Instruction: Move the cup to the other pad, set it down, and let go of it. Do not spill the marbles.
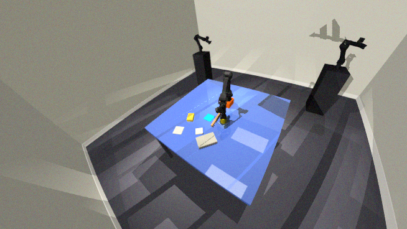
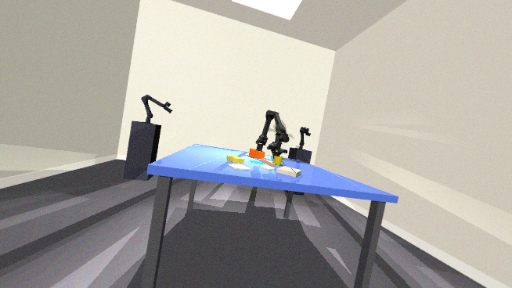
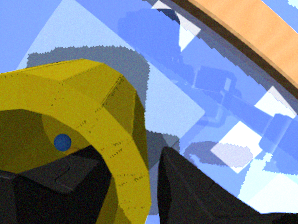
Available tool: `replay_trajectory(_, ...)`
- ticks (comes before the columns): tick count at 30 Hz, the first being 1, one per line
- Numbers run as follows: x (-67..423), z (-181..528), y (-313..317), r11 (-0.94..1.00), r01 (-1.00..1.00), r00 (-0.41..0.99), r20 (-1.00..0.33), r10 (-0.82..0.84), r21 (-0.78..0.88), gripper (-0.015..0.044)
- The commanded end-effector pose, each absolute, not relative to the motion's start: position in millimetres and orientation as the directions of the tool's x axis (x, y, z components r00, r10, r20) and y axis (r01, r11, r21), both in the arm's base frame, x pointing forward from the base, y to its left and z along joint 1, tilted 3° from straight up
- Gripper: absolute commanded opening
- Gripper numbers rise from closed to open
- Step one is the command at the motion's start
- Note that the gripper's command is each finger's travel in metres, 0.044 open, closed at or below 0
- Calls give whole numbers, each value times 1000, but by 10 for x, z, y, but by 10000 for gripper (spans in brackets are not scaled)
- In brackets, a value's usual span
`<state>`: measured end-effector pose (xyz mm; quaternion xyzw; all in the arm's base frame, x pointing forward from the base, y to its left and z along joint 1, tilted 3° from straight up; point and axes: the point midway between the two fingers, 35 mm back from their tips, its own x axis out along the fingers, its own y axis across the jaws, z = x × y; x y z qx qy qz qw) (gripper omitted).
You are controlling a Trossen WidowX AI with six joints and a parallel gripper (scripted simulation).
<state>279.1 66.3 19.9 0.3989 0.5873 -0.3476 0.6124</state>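
Blue and glossy, the table [image 1: 187, 143] [image 2: 333, 181] bears the yellow cup [image 1: 223, 122] [image 2: 278, 160] [image 3: 112, 122], upright, long axis vertical, mouth up, over a pale-blue square [image 3: 172, 102]. The cyan pad [image 1: 209, 117] [image 2: 257, 161] lies toward nine o'clock of it from above, past a wooden bar [image 1: 215, 120] [image 2: 268, 162] [image 3: 255, 27]. The partly open gripper [image 1: 223, 117] [image 2: 277, 154] [image 3: 139, 152] straddles the cup's wall, one finger inside, the other just outside across a slim gap. A blue marble [image 3: 62, 142] shows within.
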Motion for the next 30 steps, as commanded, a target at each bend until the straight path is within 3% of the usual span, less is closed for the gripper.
replay_trajectory(1, 2793, 203, 664, 440, 894, 69, -997, 43, 81, 73)
replay_trajectory(10, 2793, 203, 664, 440, 894, 69, -997, 43, 81, 0)
replay_trajectory(30, 2751, 651, 616, 431, 899, 68, -997, 42, 79, 0)
